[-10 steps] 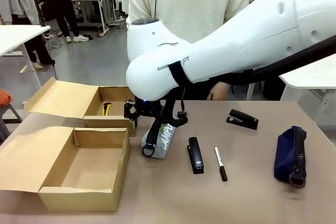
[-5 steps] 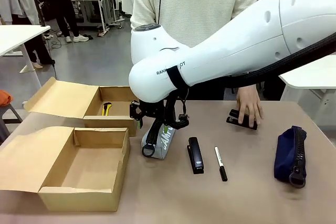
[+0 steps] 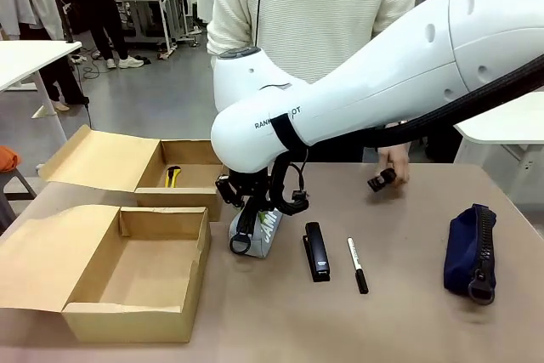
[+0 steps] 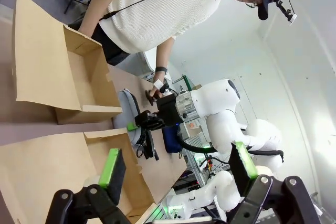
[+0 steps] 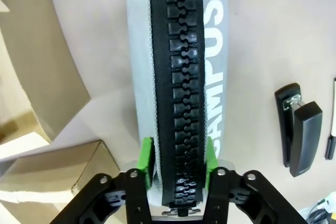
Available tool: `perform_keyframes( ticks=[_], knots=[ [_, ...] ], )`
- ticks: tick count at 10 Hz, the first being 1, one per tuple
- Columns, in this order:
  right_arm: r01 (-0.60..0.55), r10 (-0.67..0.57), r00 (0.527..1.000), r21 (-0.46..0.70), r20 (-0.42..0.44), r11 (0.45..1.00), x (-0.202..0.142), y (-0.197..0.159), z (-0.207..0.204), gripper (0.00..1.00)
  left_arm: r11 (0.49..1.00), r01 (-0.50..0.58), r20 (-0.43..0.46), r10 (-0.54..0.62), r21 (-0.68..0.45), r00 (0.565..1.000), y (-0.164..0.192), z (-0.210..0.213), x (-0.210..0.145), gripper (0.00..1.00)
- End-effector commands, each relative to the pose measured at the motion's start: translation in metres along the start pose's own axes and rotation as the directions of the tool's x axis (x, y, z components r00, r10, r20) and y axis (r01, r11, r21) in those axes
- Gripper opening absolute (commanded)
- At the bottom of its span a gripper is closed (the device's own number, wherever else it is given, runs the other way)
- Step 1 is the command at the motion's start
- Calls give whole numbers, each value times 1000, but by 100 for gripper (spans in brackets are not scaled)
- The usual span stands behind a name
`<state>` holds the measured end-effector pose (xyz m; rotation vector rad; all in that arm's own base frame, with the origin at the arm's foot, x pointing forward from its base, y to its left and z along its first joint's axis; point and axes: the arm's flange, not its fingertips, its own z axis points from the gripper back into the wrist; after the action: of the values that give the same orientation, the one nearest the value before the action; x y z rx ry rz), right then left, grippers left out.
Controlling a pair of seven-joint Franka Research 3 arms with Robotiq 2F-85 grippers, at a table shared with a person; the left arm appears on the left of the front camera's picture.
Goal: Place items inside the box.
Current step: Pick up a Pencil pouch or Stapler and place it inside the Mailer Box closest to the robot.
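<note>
The grey "CAMPUS" pencil case [image 3: 257,233] [image 5: 178,66] lies on the table just right of the box [image 3: 127,322], a wide shallow brown carton with its flap folded out to the left. My right gripper [image 3: 259,207] [image 5: 178,160] reaches across the middle and is shut on the case's black zip ridge, a green pad on either side. A black stapler [image 3: 316,251] [image 5: 300,129] and a slim white pen [image 3: 357,264] lie to the right of the case. My left gripper [image 4: 177,166] hangs open in the air with nothing between its fingers.
The smaller carton [image 3: 189,197] stands behind the box with a yellow thing inside. The person's hand [image 3: 393,161] holds a second black stapler [image 3: 381,181] above the far right of the table. A navy pencil case [image 3: 470,248] lies near the right edge.
The person's hand came down on the far stapler and has lifted it off the table. My right gripper has settled a little lower and to the right on the pencil case.
</note>
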<state>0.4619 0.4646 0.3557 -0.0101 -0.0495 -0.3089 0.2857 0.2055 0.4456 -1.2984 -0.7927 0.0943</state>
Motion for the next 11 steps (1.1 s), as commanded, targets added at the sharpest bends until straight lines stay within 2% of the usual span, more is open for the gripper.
perform_keyframes(
  ticks=[1,6,7,8,9,10,11],
  knots=[
    [35,-35,999,6,12,999,-7,-9,-1,0,1000,21,16,-21,-20,1000,-2,-1,-1,100],
    [-46,45,999,-13,-14,999,-31,-19,22,0,1000,21,16,-21,-20,1000,-2,-1,-1,100],
    [-107,106,992,-22,-62,994,-51,-34,42,0,1000,21,16,-21,-20,1000,-2,-1,-1,100],
    [-213,212,965,10,-152,977,-79,-55,67,0,1000,21,16,-21,-20,1000,-2,-1,-1,100],
    [-290,290,940,27,-179,957,-115,-82,96,0,1000,21,16,-21,-20,1000,-2,-1,-1,100],
    [-267,260,945,-7,-201,964,-154,-112,116,0,1000,21,16,-21,-20,1000,-2,-1,-1,100],
    [-358,347,922,-31,-172,933,-195,-142,124,0,1000,21,16,-21,-20,1000,-2,-1,-1,100]
  ],
)
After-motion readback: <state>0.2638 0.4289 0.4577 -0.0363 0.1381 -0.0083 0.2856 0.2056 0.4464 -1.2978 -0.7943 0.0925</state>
